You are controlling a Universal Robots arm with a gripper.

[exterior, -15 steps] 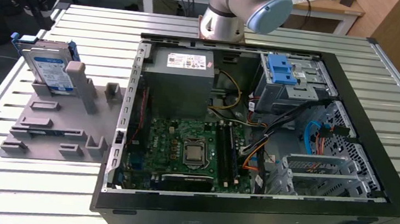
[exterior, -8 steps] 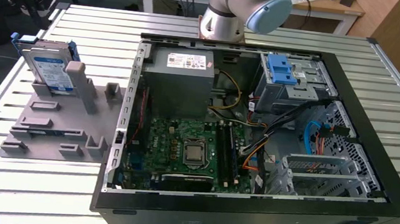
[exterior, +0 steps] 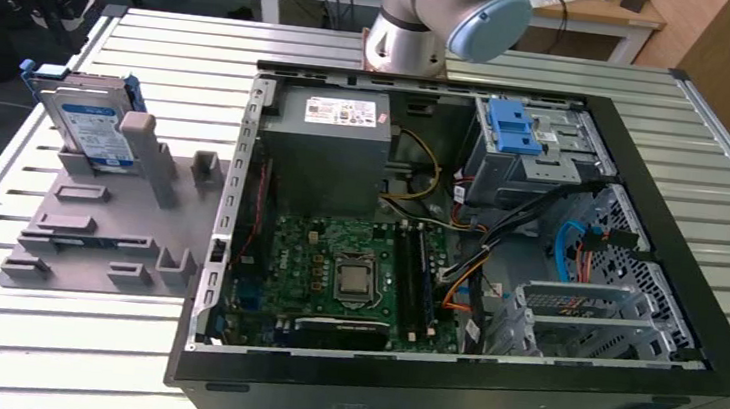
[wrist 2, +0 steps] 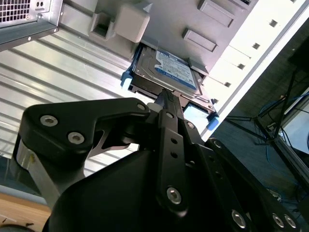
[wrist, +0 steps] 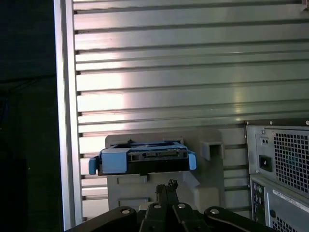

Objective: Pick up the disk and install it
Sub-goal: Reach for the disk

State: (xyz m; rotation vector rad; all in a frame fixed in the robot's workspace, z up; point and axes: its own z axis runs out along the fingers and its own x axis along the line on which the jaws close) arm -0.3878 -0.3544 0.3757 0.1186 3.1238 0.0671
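The gripper (wrist: 167, 185) has its two fingers drawn together with nothing between them. In both wrist views it points toward the disk (wrist: 143, 159), well apart from it. The disk stands on edge in a grey holder (exterior: 94, 229), with blue rails at its ends and its label on one flat face. The holder lies on the slatted table (exterior: 56, 356) just beside the open computer case (exterior: 455, 389), on the exterior view's left of it. The step in hand looks like the approach for the pick, with nothing grasped yet. Doing it well probably means opening the fingers wider than the disk's thickness before reaching it. They should close squarely on the flat faces, not the rails, clear of the holder's posts. Inside the case, at its far side, sits the drive cage with a blue latch (exterior: 512, 133).
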